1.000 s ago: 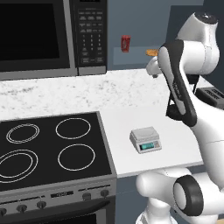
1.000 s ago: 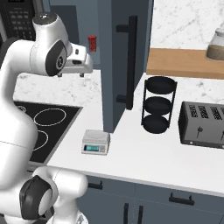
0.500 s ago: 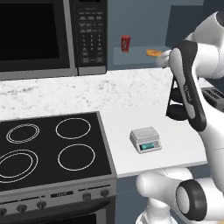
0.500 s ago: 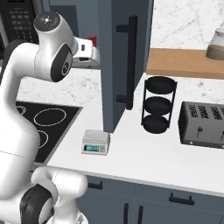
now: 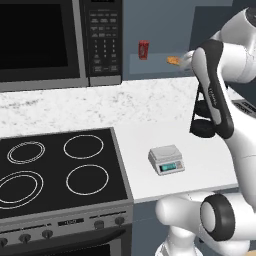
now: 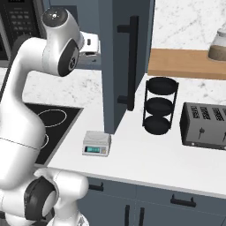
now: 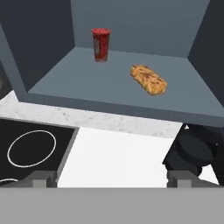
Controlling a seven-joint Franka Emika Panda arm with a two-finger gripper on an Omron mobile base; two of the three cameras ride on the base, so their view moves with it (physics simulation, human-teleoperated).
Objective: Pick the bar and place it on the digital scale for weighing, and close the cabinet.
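The gripper (image 7: 112,179) shows in the hand view as two grey tips at the bottom edge, spread wide apart with nothing between them. Above them, in the upper middle of that frame, the bar (image 7: 148,79) lies flat on the shelf (image 7: 87,83) of the open cabinet, angled, well clear of the tips; the red can (image 7: 101,44) stands upright behind it to the left, apart from it. A black rack (image 7: 194,151) is cut off at the lower right, and part of the stove (image 7: 30,146) sits at the lower left. In the left base view the bar (image 5: 173,60) is a small orange patch at upper right, on the shelf beside the arm's white wrist, which hides the gripper; the can (image 5: 144,49) stands left of it. The scale (image 5: 166,160) rests on the counter (image 5: 150,135) at centre right, its platform bare. In the right base view the cabinet door (image 6: 126,62) stands open toward the camera at top centre and hides the shelf; the hand is partly tucked behind it. The scale (image 6: 97,143) lies lower centre, just below the door's edge, with the rack (image 6: 160,106) and toaster (image 6: 205,126) to the right.
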